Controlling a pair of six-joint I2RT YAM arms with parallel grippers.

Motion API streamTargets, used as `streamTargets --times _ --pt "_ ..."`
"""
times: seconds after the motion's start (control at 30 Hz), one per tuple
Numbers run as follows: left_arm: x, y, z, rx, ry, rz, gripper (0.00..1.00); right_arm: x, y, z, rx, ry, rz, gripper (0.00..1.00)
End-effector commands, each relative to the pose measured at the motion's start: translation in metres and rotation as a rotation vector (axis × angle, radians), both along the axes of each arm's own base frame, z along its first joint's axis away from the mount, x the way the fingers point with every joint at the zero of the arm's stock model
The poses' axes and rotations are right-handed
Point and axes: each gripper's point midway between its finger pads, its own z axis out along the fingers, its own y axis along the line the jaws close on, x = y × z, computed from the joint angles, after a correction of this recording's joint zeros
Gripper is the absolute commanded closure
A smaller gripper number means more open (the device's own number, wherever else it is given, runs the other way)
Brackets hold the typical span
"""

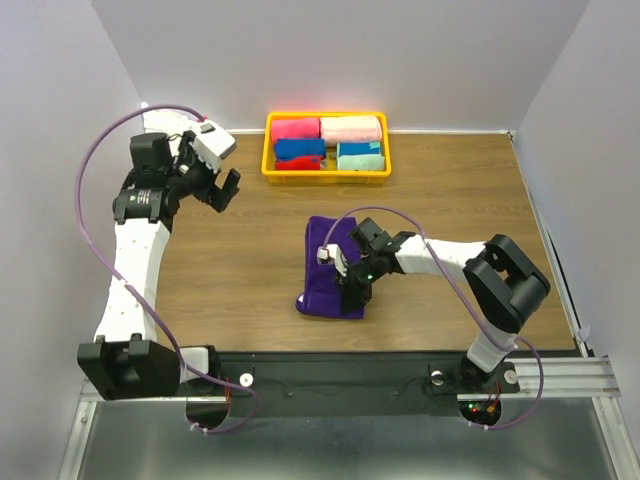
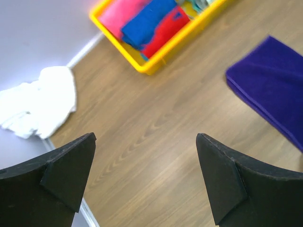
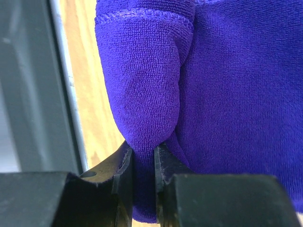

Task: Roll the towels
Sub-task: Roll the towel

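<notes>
A purple towel point(image 1: 330, 268) lies folded on the wooden table near its middle, its near end turned over into a small roll. My right gripper point(image 1: 356, 284) is shut on that near rolled edge; in the right wrist view the purple towel point(image 3: 222, 71) fills the middle and right and a fold of it is pinched between the fingers point(image 3: 124, 182). My left gripper point(image 1: 222, 192) is open and empty, held above the table at the far left. In the left wrist view the purple towel point(image 2: 274, 85) lies to the right, beyond the fingers point(image 2: 71, 165).
A yellow basket point(image 1: 268, 150) at the far middle holds several rolled towels in pink, blue, red and teal; it also shows in the left wrist view point(image 2: 156, 61). A white cloth point(image 2: 42, 101) lies against the left wall. The table's near edge meets a black rail point(image 1: 350, 360).
</notes>
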Motion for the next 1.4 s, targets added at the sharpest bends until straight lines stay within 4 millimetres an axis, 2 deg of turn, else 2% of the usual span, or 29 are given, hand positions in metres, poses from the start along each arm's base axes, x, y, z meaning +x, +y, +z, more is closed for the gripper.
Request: streamTargets --times 0.0,0.03,0.07,0.1,0.17,0.2,0.23,0.27,0.3,0.33,0.4,0.47,0.5,0.53,0.57,0.6,0.7,0.77,0.8,0.83,0.97,1.1,1.17,1.2,1.3,1.37 --pt "-0.026 -0.02 -0.059 0.001 0.188 -0.153 0.01 -0.02 -0.005 -0.005 -0.024 0.205 -0.007 0.99" --pt "-0.027 -0.022 -0.055 -0.013 0.174 -0.145 0.01 -0.021 -0.004 -0.003 -0.014 0.229 -0.004 1.0" --pt "-0.032 -0.026 -0.039 -0.026 0.118 -0.146 0.01 -0.019 -0.004 -0.003 -0.011 0.245 -0.01 0.99" --pt "-0.034 -0.031 -0.036 -0.043 0.084 -0.151 0.01 -0.015 -0.004 -0.005 -0.014 0.268 -0.02 1.0" --pt "-0.044 -0.047 -0.022 -0.035 -0.003 -0.175 0.01 -0.015 -0.002 -0.004 0.001 0.309 -0.018 0.99" --pt "-0.048 -0.054 0.008 -0.03 -0.148 -0.172 0.01 -0.012 -0.002 -0.005 0.004 0.32 -0.024 0.99" --pt "-0.055 -0.06 0.017 -0.03 -0.217 -0.133 0.01 -0.01 -0.002 -0.005 0.004 0.34 -0.026 0.99" --pt "-0.056 -0.064 0.006 -0.028 -0.188 -0.116 0.01 -0.01 -0.001 -0.005 0.006 0.343 -0.025 0.99" --pt "-0.061 -0.065 0.016 -0.035 -0.231 -0.1 0.01 -0.007 -0.002 -0.006 0.006 0.345 -0.028 1.0" --pt "-0.065 -0.069 0.016 -0.042 -0.217 -0.12 0.01 -0.007 -0.002 -0.007 0.003 0.357 -0.033 0.99" --pt "-0.078 -0.088 -0.005 -0.021 -0.119 -0.211 0.01 -0.004 -0.003 -0.007 0.013 0.379 -0.039 0.99" --pt "-0.084 -0.1 -0.021 0.037 -0.09 -0.224 0.01 -0.005 -0.005 -0.009 0.011 0.413 -0.045 0.99" --pt "-0.102 -0.124 -0.027 0.087 -0.117 -0.323 0.01 -0.004 -0.007 -0.011 0.01 0.415 -0.043 0.99" --pt "-0.105 -0.124 -0.046 0.145 -0.112 -0.308 0.01 -0.005 -0.008 -0.012 0.003 0.423 -0.042 0.99" --pt "-0.112 -0.131 -0.055 0.172 -0.12 -0.33 0.01 -0.006 -0.009 -0.013 -0.001 0.431 -0.041 0.99" --pt "-0.13 -0.146 -0.069 0.214 -0.135 -0.399 0.01 -0.006 -0.011 -0.017 -0.01 0.445 -0.046 0.99" --pt "-0.159 -0.163 -0.088 0.254 -0.136 -0.533 0.01 -0.006 -0.012 -0.021 -0.01 0.488 -0.043 0.99" --pt "-0.186 -0.172 -0.119 0.336 -0.105 -0.661 0.01 -0.008 -0.013 -0.023 -0.021 0.535 -0.047 1.0" --pt "-0.198 -0.181 -0.127 0.354 -0.113 -0.715 0.01 -0.009 -0.013 -0.024 -0.022 0.552 -0.046 0.99" --pt "-0.195 -0.18 -0.133 0.358 -0.108 -0.691 0.01 -0.007 -0.014 -0.026 -0.026 0.558 -0.048 0.99" --pt "-0.228 -0.204 -0.168 0.388 -0.081 -0.795 0.01 -0.007 -0.013 -0.028 -0.02 0.613 -0.051 0.99" --pt "-0.24 -0.218 -0.197 0.393 -0.082 -0.851 0.04 -0.003 -0.016 -0.03 -0.03 0.639 -0.065 0.98" --pt "-0.238 -0.215 -0.211 0.437 -0.095 -0.84 0.1 -0.002 -0.016 -0.033 -0.044 0.644 -0.067 0.98" --pt "-0.23 -0.216 -0.217 0.468 -0.114 -0.816 0.11 0.0 -0.016 -0.032 -0.045 0.644 -0.069 0.98" --pt "-0.222 -0.219 -0.226 0.508 -0.126 -0.794 0.14 0.001 -0.015 -0.033 -0.052 0.645 -0.069 0.97" --pt "-0.215 -0.223 -0.224 0.507 -0.158 -0.77 0.15 0.001 -0.017 -0.035 -0.063 0.65 -0.071 0.96"
